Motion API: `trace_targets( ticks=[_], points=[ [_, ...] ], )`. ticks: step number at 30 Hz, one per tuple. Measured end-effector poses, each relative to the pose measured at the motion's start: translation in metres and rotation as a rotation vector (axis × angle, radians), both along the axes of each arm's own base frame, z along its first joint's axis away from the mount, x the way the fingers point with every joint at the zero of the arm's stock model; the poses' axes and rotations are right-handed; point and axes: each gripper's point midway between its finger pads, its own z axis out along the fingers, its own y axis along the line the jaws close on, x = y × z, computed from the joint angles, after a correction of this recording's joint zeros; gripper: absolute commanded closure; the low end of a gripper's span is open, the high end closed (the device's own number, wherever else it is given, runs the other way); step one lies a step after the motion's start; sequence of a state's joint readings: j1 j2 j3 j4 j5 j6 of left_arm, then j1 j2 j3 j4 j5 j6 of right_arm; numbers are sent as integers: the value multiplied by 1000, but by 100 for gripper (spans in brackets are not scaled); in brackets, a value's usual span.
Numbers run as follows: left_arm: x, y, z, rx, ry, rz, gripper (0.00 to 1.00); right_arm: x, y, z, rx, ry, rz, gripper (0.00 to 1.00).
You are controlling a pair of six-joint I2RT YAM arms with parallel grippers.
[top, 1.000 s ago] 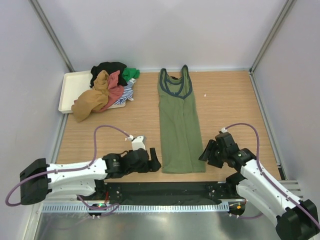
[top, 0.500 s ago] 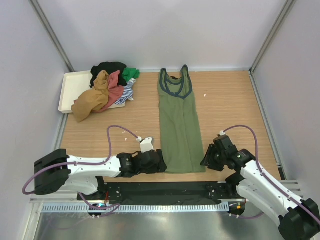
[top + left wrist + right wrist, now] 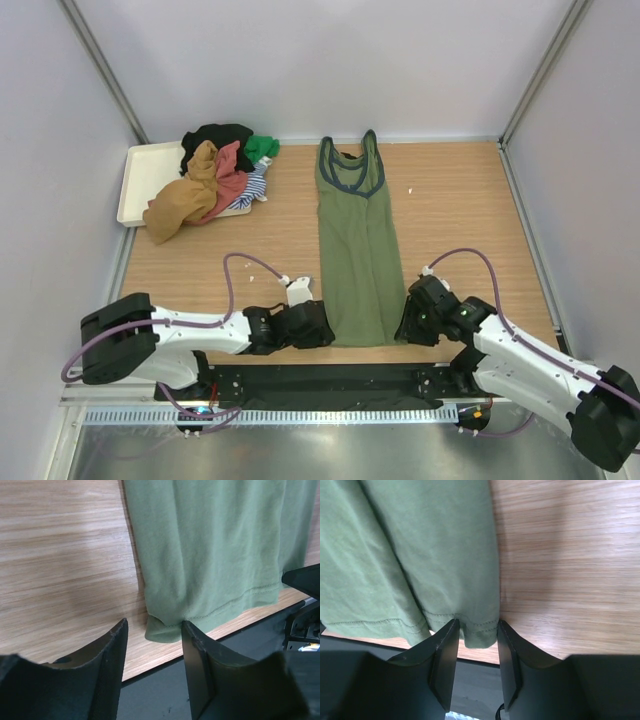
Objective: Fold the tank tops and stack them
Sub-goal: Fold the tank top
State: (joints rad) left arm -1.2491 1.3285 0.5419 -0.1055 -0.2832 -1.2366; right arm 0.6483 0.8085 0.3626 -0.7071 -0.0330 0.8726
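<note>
An olive green tank top (image 3: 356,250) with navy trim lies flat and lengthwise on the wooden table, straps at the far end. My left gripper (image 3: 322,329) sits low at its near left hem corner. In the left wrist view the left gripper (image 3: 154,632) is open, with that hem corner (image 3: 162,631) just between the fingertips, not pinched. My right gripper (image 3: 407,322) is at the near right hem corner. Seen from the right wrist, the right gripper (image 3: 476,627) is open and its fingers straddle the stitched corner (image 3: 480,632).
A heap of other tank tops (image 3: 215,180) in mustard, red, black, green and stripes lies at the back left, partly on a cream tray (image 3: 140,185). A black strip (image 3: 330,380) runs along the table's near edge. Grey walls close three sides.
Both arms moved inward to the green top's near hem corners, the left one travelling furthest to the right. Both pairs of jaws have narrowed.
</note>
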Motion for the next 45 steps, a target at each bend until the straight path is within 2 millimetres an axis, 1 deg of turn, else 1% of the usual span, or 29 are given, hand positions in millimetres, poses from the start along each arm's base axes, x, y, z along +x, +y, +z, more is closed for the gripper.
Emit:
trace_targets(
  ticks=[1,3,4,5,7,8,9,13,16,21,24,28,30,32,33,34,37,40,43,45],
  points=[
    [-1,0,-1,1,5,1,55,0,2,0,-1,-4,9,61],
    [-2,-1,-3,2,15,2,59,-1,6,-1,-5,-12,23,68],
    [-2,-1,-4,2,20,2,61,-1,7,-1,-6,-14,27,70],
    [-3,-2,-5,2,24,0,69,-1,8,-1,-6,-16,29,80],
    [-4,-3,-7,-1,34,-2,82,-1,10,-2,-9,-17,36,92],
    [-5,-4,-8,-1,38,-6,98,-1,11,-3,-9,-16,36,98],
    [-6,-5,-7,-8,46,-7,100,-1,12,-3,-8,-18,37,99],
    [-11,-7,-3,-29,54,-27,100,-1,13,-2,-9,-20,43,99],
    [-14,-7,6,-58,53,-33,100,-2,12,3,-15,-18,50,99],
    [-13,-9,26,-118,45,-28,100,6,16,23,-9,-54,67,99],
    [-6,-5,32,-135,52,-9,100,17,19,37,-10,-105,64,99],
    [17,9,32,-109,64,40,100,38,21,60,-30,-185,40,99],
    [30,12,38,-94,59,55,100,52,23,75,-51,-225,28,99],
    [47,11,51,-96,43,69,100,70,27,91,-86,-262,20,99],
    [56,10,60,-101,31,70,100,83,31,101,-105,-285,19,99],
    [65,7,70,-113,16,73,100,89,32,105,-112,-296,13,99],
    [94,2,95,-119,-26,79,100,120,33,119,-154,-321,-9,99],
    [126,-7,115,-107,-69,79,100,153,27,125,-172,-333,-59,99],
    [157,-14,121,-75,-93,78,100,180,17,121,-192,-321,-100,99],
    [177,-17,116,-40,-98,82,100,199,13,115,-214,-302,-112,99]
  ],
)
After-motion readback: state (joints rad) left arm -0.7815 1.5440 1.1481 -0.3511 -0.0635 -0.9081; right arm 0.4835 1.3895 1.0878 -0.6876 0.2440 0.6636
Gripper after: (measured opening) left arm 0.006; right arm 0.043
